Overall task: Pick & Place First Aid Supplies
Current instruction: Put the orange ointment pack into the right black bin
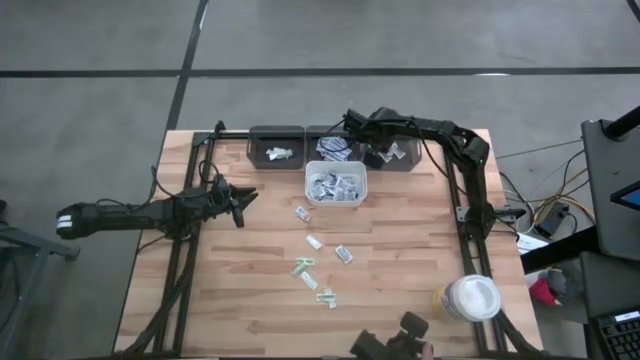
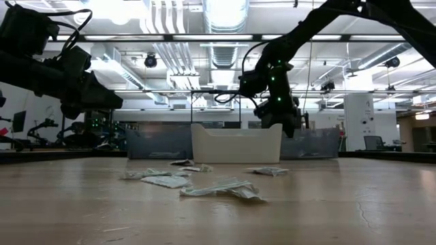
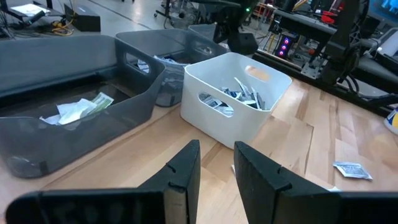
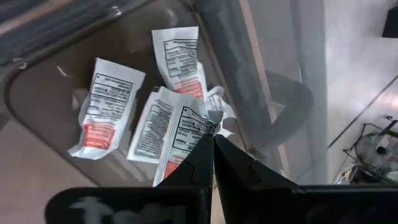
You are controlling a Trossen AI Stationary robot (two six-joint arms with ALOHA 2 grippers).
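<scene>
Right gripper [image 4: 212,149] pinches sachet [image 4: 180,134]; left gripper [image 3: 216,163] parted, empty.

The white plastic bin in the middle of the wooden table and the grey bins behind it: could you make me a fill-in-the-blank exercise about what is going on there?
1. The white plastic bin stands in front of a row of ____ grey bins.
2. The right gripper hangs over the ____ grey plastic bin of that row.
3. The right fingers are shut on a small white ____ with red print.
4. The left gripper hangs open and holds ____.

Missing words: three; right-hand; sachet; nothing
</scene>
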